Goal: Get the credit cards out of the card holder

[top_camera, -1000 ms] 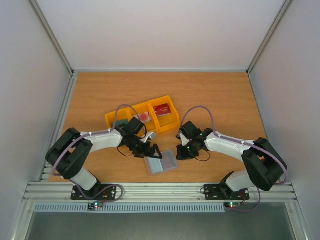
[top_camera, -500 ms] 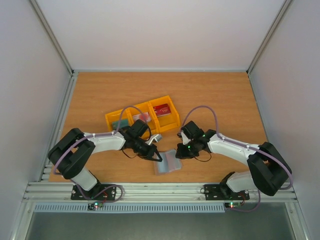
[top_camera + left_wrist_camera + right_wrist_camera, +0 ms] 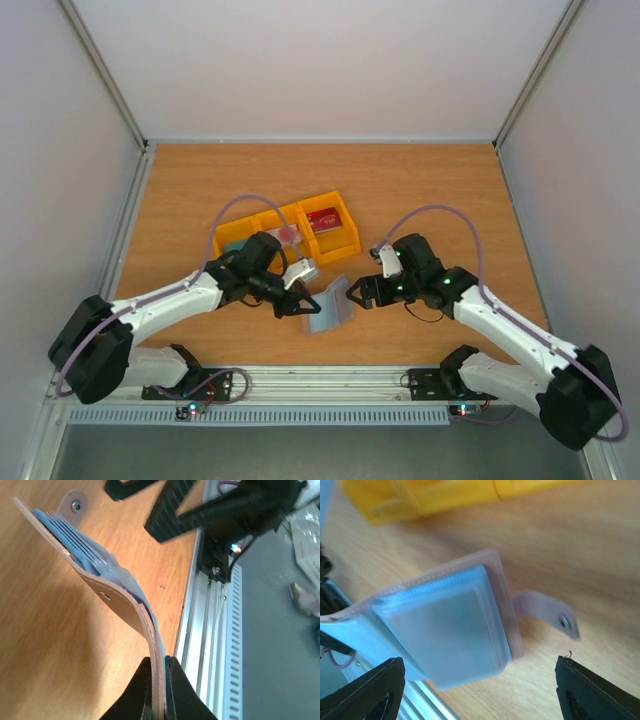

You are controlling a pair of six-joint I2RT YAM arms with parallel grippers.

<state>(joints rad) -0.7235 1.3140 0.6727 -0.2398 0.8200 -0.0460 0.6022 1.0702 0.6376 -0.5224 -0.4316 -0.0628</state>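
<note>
**Card holder pinched at one edge, pockets apparently emptied**

The yellow tray [image 3: 345, 243] is taken as the landmark. In its middle compartment the whitish-pink card [image 3: 289, 233] is seen, and in its right compartment the dark red card [image 3: 323, 219]. The teal card cannot be made out, as the left compartment is partly hidden by the arm.

Just in front of the tray, towards the arm bases, the left gripper [image 3: 158, 667] is clamped tight on the left edge of the card holder [image 3: 328, 305]. The holder is lifted off the table in front of the tray's right compartment and stands half open. In the left wrist view it is bent in a curve away from the jaws, so it is judged light, thin and floppy rather than stiff.

To the right of the holder, still in front of the tray, the right gripper [image 3: 352, 290] is held wide apart with nothing in it. From its camera the clear pockets look empty, though this cannot be fully confirmed.

The plastic pockets are judged slippery. A hold is better taken on the stitched brown rim, or on the snap tab [image 3: 545, 611], since the unsupported panel is likely to sag.
</note>
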